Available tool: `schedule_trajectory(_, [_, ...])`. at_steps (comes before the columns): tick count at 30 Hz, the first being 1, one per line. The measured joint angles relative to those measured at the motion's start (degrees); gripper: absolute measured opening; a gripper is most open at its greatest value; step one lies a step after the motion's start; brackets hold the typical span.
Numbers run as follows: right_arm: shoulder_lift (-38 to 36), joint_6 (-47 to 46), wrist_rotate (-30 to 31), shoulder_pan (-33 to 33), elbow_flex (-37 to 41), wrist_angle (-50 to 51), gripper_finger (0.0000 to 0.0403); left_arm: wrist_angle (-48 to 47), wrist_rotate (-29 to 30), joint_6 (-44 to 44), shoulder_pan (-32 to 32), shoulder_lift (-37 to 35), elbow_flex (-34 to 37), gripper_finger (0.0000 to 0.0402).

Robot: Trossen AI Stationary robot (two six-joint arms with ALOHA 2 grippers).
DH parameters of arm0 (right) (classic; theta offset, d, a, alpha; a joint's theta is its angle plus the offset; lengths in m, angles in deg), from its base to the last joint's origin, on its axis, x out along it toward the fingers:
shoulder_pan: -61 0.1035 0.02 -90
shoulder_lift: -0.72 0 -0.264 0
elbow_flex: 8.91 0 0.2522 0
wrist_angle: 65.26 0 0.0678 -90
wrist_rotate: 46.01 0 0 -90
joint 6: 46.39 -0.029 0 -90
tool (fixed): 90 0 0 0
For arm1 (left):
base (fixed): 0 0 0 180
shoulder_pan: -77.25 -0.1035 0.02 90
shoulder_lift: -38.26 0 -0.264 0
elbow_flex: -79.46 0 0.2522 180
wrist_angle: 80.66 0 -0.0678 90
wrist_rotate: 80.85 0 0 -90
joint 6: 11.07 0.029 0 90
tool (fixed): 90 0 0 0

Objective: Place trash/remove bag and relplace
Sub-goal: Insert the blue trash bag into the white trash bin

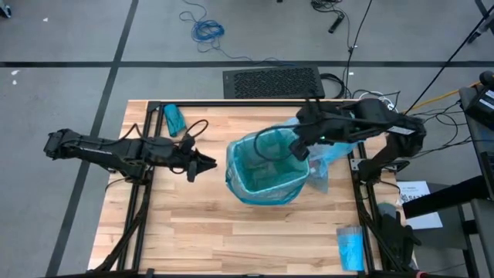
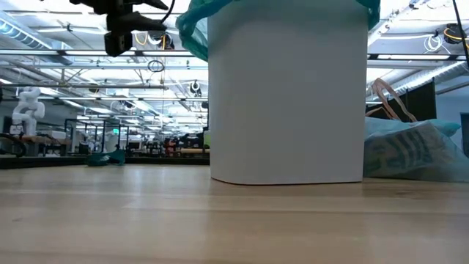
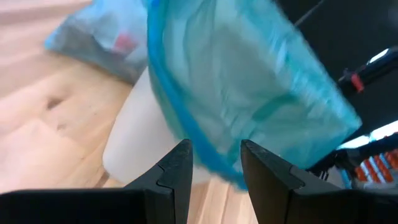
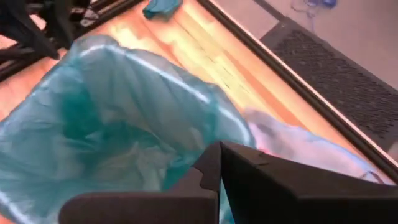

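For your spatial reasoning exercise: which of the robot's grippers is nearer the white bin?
Right. The right gripper is shut at the white bin's rim on its own side; the left gripper hangs open just short of the opposite side.

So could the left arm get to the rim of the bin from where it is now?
Probably yes. The left gripper hangs open just beside the bin, pointing at its teal-lined rim, with only bare table between them. The right gripper is at the far rim, out of its way.
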Motion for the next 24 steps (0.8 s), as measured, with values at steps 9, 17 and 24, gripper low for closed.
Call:
schedule_trajectory(9, [-14.86,-8.23,-0.86,-1.03,28.51,-8.38,0.0,1.43,1.12,-0.07,1.53,0.0,-0.07,0.0132])
schedule_trajectory(17, [-31.59,-18.22,-3.71,-1.06,56.91,-29.21,0.0,1.44,9.0,-3.09,4.3,0.0,-0.07,0.0132])
schedule_trajectory(24, [-38.08,-23.65,-11.26,-0.8,75.26,-48.15,0.0,4.79,8.73,-6.09,5.25,3.67,-0.07,0.0132])
